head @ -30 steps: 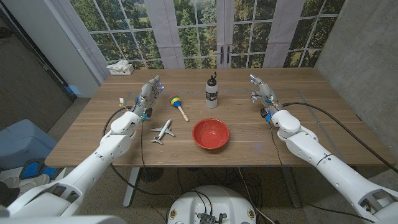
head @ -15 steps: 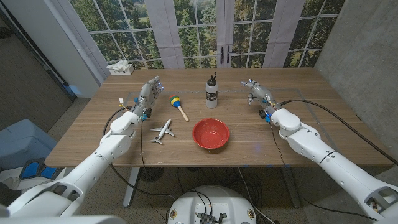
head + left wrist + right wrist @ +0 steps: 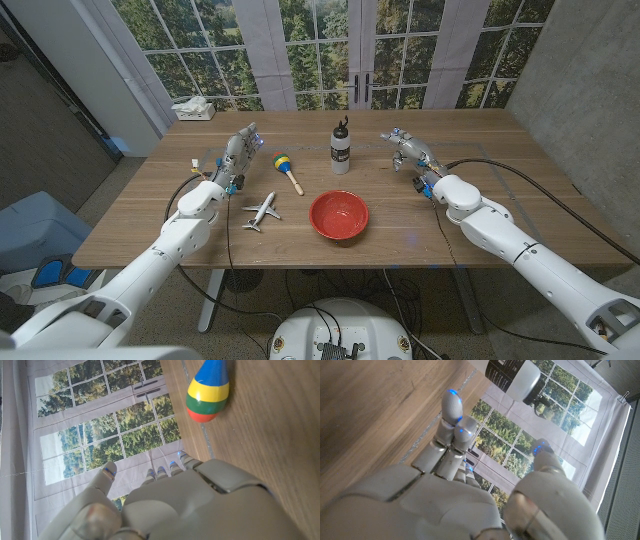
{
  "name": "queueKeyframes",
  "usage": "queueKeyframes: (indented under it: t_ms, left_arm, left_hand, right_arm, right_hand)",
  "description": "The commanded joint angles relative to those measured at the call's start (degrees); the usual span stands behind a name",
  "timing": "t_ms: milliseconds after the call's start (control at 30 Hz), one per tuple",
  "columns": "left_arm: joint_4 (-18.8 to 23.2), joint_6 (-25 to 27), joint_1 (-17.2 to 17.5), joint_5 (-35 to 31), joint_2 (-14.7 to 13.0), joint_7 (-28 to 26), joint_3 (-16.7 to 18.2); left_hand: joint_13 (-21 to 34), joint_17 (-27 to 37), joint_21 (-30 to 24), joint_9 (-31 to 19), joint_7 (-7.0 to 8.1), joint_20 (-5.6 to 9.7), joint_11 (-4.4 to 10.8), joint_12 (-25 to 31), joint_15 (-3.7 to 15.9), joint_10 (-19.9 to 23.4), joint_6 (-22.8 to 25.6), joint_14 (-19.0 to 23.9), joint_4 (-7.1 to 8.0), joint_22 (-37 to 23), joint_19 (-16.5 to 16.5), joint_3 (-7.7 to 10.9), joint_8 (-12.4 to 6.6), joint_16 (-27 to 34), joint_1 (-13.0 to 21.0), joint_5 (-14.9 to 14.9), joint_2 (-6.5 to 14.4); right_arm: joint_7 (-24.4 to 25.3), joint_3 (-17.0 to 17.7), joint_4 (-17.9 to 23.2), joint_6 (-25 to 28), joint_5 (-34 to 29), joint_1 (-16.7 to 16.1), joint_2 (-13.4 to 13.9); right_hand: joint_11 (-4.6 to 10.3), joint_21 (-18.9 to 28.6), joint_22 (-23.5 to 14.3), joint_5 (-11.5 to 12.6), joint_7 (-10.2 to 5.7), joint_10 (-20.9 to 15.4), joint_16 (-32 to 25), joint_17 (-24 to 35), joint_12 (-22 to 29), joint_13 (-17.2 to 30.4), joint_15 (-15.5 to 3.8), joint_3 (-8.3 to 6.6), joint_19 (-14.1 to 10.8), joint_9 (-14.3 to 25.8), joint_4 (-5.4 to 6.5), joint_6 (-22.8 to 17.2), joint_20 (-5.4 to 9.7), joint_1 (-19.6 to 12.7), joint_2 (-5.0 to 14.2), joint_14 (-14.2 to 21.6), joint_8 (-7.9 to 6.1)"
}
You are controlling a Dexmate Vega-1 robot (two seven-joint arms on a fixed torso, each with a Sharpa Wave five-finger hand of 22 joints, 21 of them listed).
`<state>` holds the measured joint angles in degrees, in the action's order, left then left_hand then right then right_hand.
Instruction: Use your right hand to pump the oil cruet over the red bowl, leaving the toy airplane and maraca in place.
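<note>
We've got the white oil cruet with a black label band and black pump top (image 3: pixel 341 145) standing upright at 12 o'clock on the table; in the right wrist view it (image 3: pixel 512 375) shows with nothing touching it. The glossy red round bowl (image 3: pixel 338 215) sits upright and looks empty, at 6 o'clock from the cruet and well apart from it. The small white toy airplane (image 3: pixel 262 212) lies on its belly at 9 o'clock from the bowl, near it, not touching. The maraca with a blue-yellow-green-red striped head and pale wooden handle (image 3: pixel 288 171) lies on its side at 12 o'clock from the airplane; we see its striped head (image 3: pixel 209 391) on the wood in the left wrist view.
</note>
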<state>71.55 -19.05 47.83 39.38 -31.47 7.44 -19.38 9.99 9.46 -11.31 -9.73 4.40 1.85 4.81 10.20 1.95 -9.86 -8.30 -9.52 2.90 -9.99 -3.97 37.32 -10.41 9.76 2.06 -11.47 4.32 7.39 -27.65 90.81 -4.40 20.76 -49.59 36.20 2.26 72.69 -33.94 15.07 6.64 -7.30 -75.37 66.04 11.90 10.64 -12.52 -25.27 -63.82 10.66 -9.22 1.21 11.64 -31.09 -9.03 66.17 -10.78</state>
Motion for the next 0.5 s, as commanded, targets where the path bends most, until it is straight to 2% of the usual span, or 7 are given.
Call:
queueKeyframes:
  t_ms: [33,233,400,433,500]
  left_arm:
    - [0.88,0.21,0.41,-0.17,-0.08,-0.26,-0.09]
    - [1.17,0.06,0.46,-0.24,0.01,-0.23,-0.19]
    - [1.37,0.09,0.51,-0.34,-0.02,-0.32,-0.24]
    - [1.37,0.09,0.51,-0.34,-0.02,-0.33,-0.24]
    - [1.43,0.08,0.56,-0.32,-0.04,-0.35,-0.21]
  left_hand:
    - [0.16,0.30,-0.22,-0.09,-0.07,2.04,0.40,0.44,2.95,-4.24,-0.40,-5.97,-0.21,-0.24,-0.27,0.26,-0.19,0.33,-0.17,-0.49,3.77]
    - [0.17,0.30,-0.22,-0.09,-0.07,2.05,0.45,0.46,2.95,-4.19,-0.40,-5.94,-0.22,-0.24,-0.26,0.23,-0.20,0.34,-0.18,-0.49,3.74]
    - [0.16,0.30,-0.21,-0.09,-0.01,2.04,0.48,0.46,2.94,-4.20,-0.40,-5.91,-0.22,-0.24,-0.25,0.21,-0.20,0.36,-0.20,-0.49,3.72]
    - [0.16,0.30,-0.21,-0.09,-0.02,2.05,0.49,0.46,2.95,-4.20,-0.40,-5.91,-0.23,-0.24,-0.26,0.20,-0.20,0.36,-0.21,-0.49,3.70]
    - [0.16,0.31,-0.22,-0.09,0.00,2.04,0.47,0.46,2.95,-4.20,-0.41,-5.90,-0.22,-0.24,-0.23,0.19,-0.19,0.36,-0.22,-0.48,3.70]
  right_arm:
    - [0.68,-0.42,1.12,-0.46,-0.83,-0.76,-0.39]
    - [0.49,-0.91,1.16,-0.35,-1.41,-0.55,-0.50]
    - [-0.25,-1.47,0.58,-0.33,-1.48,-0.04,-0.92]
    - [-0.24,-1.46,0.57,-0.34,-1.50,-0.04,-0.93]
    - [-0.05,-1.79,0.39,-0.29,-1.86,0.16,-1.27]
  right_hand:
    - [-0.11,-0.28,1.34,0.24,1.86,-1.02,0.08,0.30,0.32,0.12,0.14,0.13,-1.21,0.07,0.13,-0.85,0.11,-0.96,0.36,1.38,-0.26]
    - [0.02,0.23,1.02,0.13,1.91,-1.25,0.29,0.60,0.25,0.10,0.16,0.28,-0.86,0.10,0.21,-1.37,-0.05,-1.68,0.52,2.18,-0.30]
    - [0.15,-0.20,1.79,0.03,0.69,-0.93,2.29,-0.26,-0.01,0.13,0.16,0.68,0.67,0.31,0.27,-1.74,-0.77,-2.12,0.21,0.53,-0.40]
    - [0.21,-0.23,1.96,0.03,0.09,-0.86,2.37,-0.11,-0.06,0.14,0.16,0.75,0.76,0.36,0.27,-2.02,-0.74,-2.25,0.16,0.50,-0.52]
    - [0.40,-0.15,1.92,0.03,-0.08,-0.75,3.02,-0.44,-0.14,0.17,0.14,0.86,1.08,0.44,0.21,-2.02,-0.68,-2.50,0.04,-0.11,-0.53]
